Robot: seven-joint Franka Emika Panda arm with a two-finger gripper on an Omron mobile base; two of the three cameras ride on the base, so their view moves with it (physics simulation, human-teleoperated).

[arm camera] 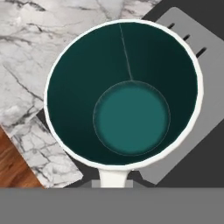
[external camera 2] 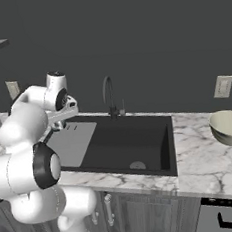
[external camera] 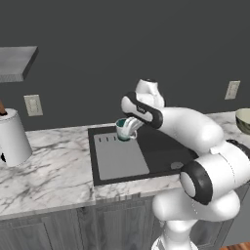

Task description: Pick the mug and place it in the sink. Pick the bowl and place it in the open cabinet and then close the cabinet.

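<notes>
My pincer (external camera: 128,128) sits near the centre in the left base view, clenched on the mug (external camera: 123,130); the mug hangs in the air above the upper left corner of the sink (external camera: 161,151), over the grey ribbed drainboard (external camera: 119,158); its white rim shows just under my white wrist. In the hand view the mug (arm camera: 124,94) takes up most of the frame, seen straight down its mouth: white rim, dark teal wall, lighter teal floor; its white handle (arm camera: 114,177) points to the bottom centre; behind it lie marble counter (arm camera: 30,52) at the upper left, a strip of wood floor (arm camera: 13,166) at the lower left, and the drainboard (arm camera: 205,70) at the right. In the right base view my arm fills the left side; the black sink (external camera 2: 125,142) with its round drain (external camera 2: 138,165) lies centre; the dark arched faucet (external camera 2: 109,96) stands at its back edge; the bowl (external camera 2: 229,126) rests upright on the counter (external camera 2: 197,155) at the right, well apart from the basin. In the left base view the bowl (external camera: 243,120) sits at the right edge; a white canister (external camera: 12,136) stands at the far left.
</notes>
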